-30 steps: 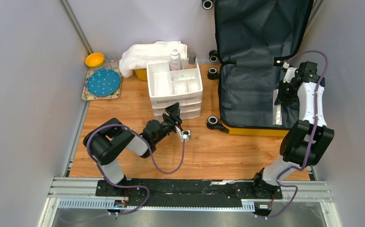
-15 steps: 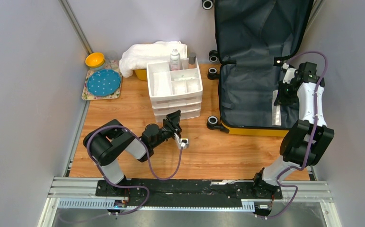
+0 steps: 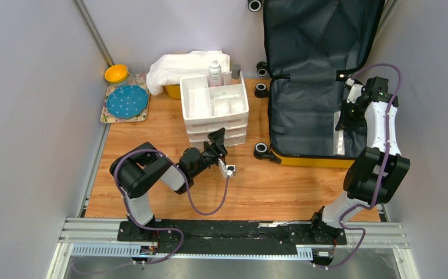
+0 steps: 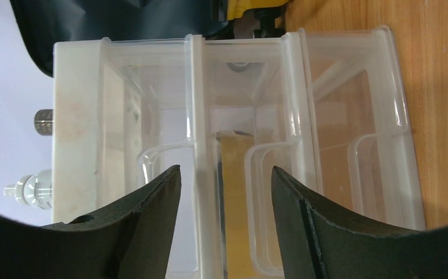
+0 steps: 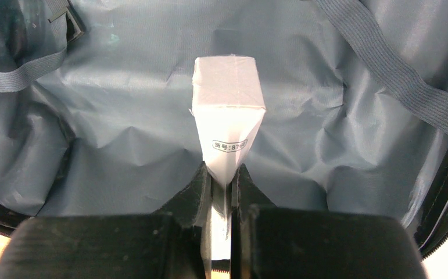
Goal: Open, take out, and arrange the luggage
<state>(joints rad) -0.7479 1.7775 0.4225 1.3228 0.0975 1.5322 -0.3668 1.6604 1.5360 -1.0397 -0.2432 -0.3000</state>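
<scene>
One labelled packet (image 5: 228, 110) in right claw (image 5: 221, 175)

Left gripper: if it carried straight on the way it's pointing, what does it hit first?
The white drawer organiser, dead ahead of the left gripper. The open jaws straddle the ledge between two clear drawer fronts, so that ledge probably comes first, though depth is hard to judge.

"87" label (image 5: 229, 145) on white packet (image 5: 228, 99)
</scene>
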